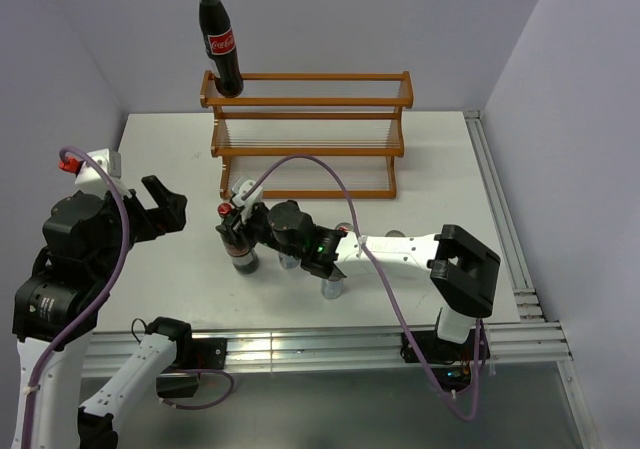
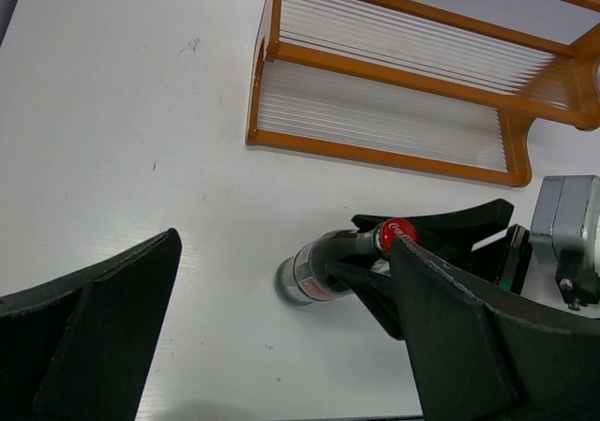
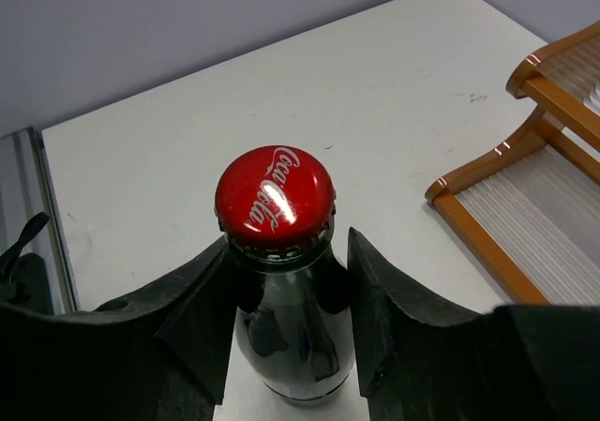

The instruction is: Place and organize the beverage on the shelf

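One dark cola bottle [image 1: 220, 44] with a red cap stands on the left end of the top tier of the brown wooden shelf [image 1: 310, 119]. A second cola bottle [image 1: 238, 244] stands upright on the table in front of the shelf. My right gripper [image 3: 289, 252] is shut on its neck just below the red cap [image 3: 274, 199], with a finger pressed against each side. The left wrist view shows this bottle [image 2: 323, 266] with the right gripper's fingers around it. My left gripper [image 1: 160, 209] hovers open and empty to the bottle's left. Slim cans [image 1: 332, 289] stand partly hidden under the right arm.
The shelf's lower tiers [image 2: 394, 112] hold nothing in view. Another can [image 1: 393, 235] peeks out behind the right forearm. A rail [image 1: 500, 219] runs along the table's right edge. Grey walls close in behind the shelf.
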Motion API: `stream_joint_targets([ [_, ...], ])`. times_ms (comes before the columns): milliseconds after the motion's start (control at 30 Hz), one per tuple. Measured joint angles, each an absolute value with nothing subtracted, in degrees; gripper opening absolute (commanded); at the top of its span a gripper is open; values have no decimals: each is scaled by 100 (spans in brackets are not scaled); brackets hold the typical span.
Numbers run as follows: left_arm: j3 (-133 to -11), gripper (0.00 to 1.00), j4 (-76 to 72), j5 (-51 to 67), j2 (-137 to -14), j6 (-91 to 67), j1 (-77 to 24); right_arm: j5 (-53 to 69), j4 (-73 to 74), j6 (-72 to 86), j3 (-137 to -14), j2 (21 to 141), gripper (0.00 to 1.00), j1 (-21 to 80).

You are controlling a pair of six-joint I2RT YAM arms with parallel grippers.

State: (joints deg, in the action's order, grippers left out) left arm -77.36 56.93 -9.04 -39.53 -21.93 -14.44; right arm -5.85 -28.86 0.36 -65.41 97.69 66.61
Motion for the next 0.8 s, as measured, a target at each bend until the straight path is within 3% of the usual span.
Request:
stream_joint_targets([
  [500, -7717, 99, 5551, -690, -3990, -2167, -1444, -119, -2196, -139, -6783, 9550, 0, 6661],
  [800, -7703, 99, 5094, -32, -3745, -2025, -1444, -62, -2318, -137, -7013, 8084, 0, 6661],
])
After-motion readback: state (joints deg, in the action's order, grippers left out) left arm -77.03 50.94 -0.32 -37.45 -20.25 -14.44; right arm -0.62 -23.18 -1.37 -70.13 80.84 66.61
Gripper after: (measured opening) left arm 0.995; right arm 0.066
